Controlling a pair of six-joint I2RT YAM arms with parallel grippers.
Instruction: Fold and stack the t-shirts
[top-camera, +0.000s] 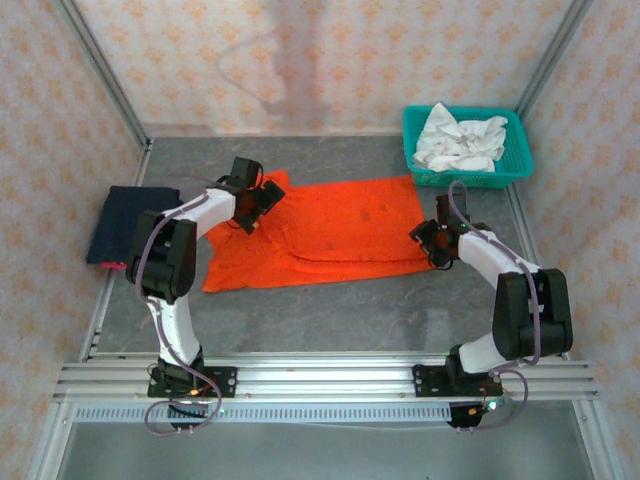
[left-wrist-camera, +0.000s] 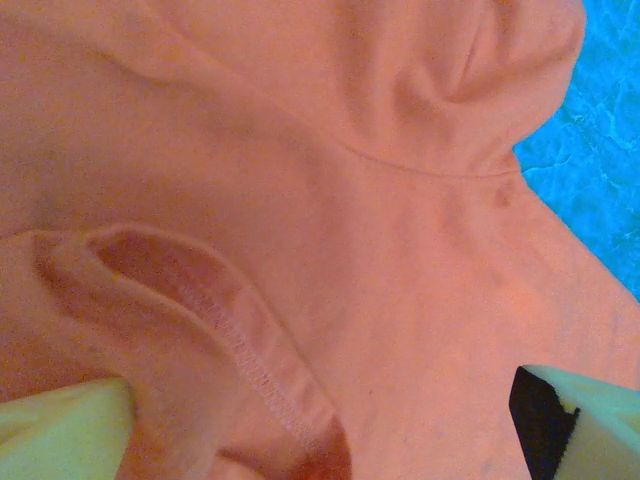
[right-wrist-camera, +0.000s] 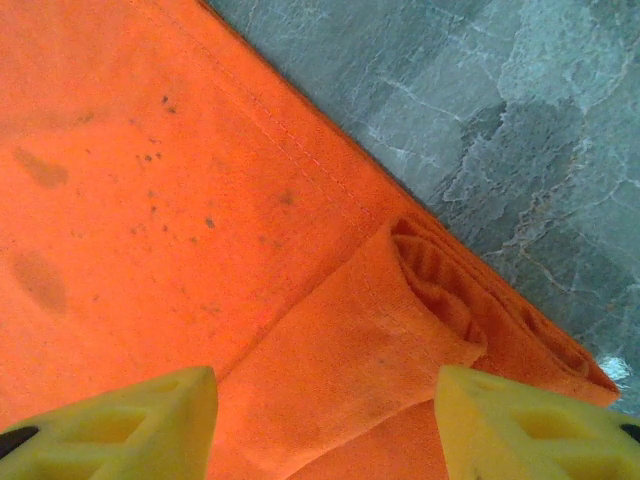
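Note:
The orange-red t-shirt (top-camera: 340, 232) lies spread flat in the middle of the table. My left gripper (top-camera: 262, 200) is low over its far left corner, open. In the left wrist view its fingers (left-wrist-camera: 60, 430) stand wide apart over rumpled orange cloth and a stitched hem (left-wrist-camera: 240, 350). My right gripper (top-camera: 436, 246) is at the shirt's near right corner, open. There a rolled fold of the orange cloth (right-wrist-camera: 350, 360) lies between the yellow fingers (right-wrist-camera: 120, 425), which do not pinch it. A dark navy t-shirt (top-camera: 125, 225) lies folded at the table's left edge.
A teal lattice basket (top-camera: 500, 172) holding crumpled white cloth (top-camera: 460, 140) stands at the back right. Bare grey tabletop (top-camera: 330, 315) runs in front of the shirt, up to the metal rail (top-camera: 330, 375) where the arm bases sit. Patterned walls close in three sides.

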